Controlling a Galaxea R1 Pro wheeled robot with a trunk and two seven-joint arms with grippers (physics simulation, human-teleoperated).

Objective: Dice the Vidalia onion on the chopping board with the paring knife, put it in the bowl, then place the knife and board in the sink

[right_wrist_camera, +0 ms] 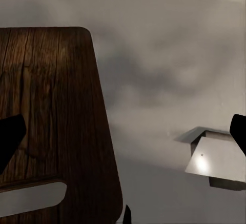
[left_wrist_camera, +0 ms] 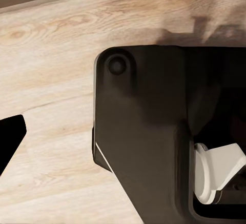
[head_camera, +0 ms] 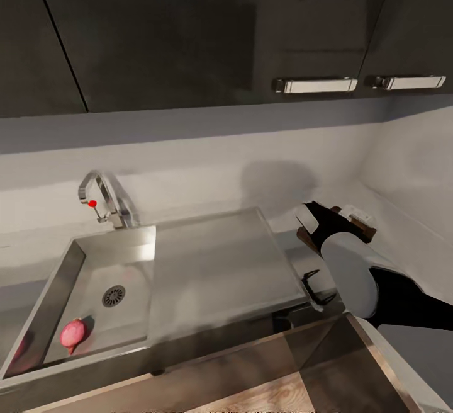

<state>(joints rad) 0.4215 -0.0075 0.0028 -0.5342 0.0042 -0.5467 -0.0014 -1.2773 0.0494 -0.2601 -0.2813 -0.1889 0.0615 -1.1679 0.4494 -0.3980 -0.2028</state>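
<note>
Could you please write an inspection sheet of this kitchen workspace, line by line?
Surface: smooth grey countertop, steel drainboard bare.
Job's things: pinkish-red round onion lying in the rectangular stainless-steel sink, near the round drain; brown wooden chopping board with handle slot, under the right gripper.
Clutter: nothing seen.
Grippers: right open, empty; left gripper fingertip over pale wooden floor, state unclear.
Cables: nothing seen.
Surroundings: angular chrome tap, dark wall cabinets with bar handles.
</note>
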